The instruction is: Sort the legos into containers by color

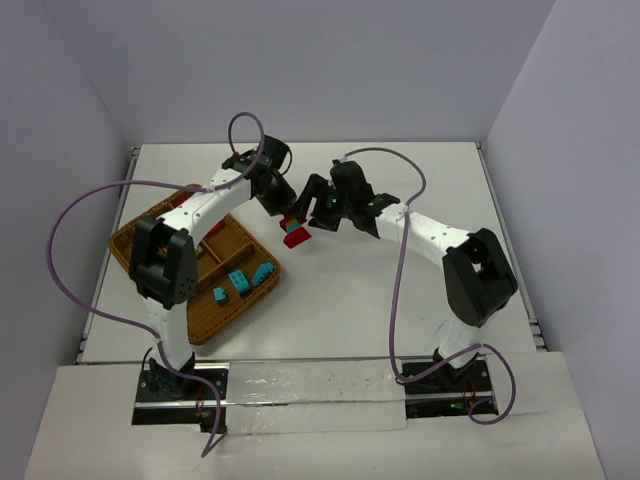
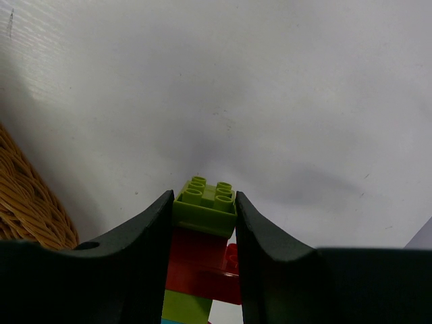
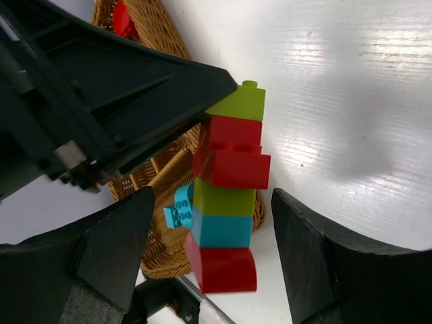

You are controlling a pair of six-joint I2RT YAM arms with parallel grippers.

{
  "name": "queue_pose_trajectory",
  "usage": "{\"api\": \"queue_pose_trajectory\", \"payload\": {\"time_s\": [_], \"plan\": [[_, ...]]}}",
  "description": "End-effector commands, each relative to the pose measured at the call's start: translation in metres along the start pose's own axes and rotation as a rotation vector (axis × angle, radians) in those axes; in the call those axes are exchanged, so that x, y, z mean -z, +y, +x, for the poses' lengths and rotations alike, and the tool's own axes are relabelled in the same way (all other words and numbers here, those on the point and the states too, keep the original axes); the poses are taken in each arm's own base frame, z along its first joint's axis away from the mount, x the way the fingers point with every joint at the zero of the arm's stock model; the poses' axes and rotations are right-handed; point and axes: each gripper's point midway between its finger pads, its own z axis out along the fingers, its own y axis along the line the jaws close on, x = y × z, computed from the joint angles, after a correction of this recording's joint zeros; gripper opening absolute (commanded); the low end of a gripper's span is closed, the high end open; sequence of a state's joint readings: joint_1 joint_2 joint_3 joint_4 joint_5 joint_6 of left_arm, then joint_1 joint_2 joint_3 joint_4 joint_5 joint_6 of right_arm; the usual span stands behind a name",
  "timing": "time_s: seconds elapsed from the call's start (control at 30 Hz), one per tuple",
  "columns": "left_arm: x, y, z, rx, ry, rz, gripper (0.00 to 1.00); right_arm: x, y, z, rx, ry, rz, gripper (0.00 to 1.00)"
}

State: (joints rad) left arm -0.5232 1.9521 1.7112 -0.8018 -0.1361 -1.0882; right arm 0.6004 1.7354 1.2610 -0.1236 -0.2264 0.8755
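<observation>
Stack (image 3: 228,196) lengthwise between spread right jaws, green studded end in left jaws

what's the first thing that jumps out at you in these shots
A multicoloured stack of legos, green, red and teal, is pinched at its green end by the left gripper over the table, just right of the wicker tray. The right gripper stands open on either side of the stack's other end. A few teal bricks lie in the tray's near end.

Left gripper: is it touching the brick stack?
Touching. Left wrist view: left gripper pressed against both sides of the brick stack, at its green top.
</observation>
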Motion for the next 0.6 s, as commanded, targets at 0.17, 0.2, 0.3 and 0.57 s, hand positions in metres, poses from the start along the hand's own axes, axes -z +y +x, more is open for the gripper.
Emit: {"api": "queue_pose_trajectory", "payload": {"time_s": [0.17,0.2,0.3,0.57], "plan": [[0.04,-0.016,-0.011,0.01,-0.053,0.093,0.0,-0.02,0.029,-0.01,-0.023,-0.037,-0.084,0.71],[0.04,-0.015,-0.011,0.007,-0.053,0.092,0.0,-0.021,0.03,-0.009,-0.023,-0.04,-0.084,0.71],[0.042,-0.016,-0.011,0.006,-0.052,0.098,0.0,-0.023,0.035,-0.009,-0.032,-0.057,-0.118,0.68],[0.045,-0.017,-0.012,-0.001,-0.055,0.102,0.0,-0.015,0.043,-0.01,-0.048,-0.121,-0.22,0.13]]}}
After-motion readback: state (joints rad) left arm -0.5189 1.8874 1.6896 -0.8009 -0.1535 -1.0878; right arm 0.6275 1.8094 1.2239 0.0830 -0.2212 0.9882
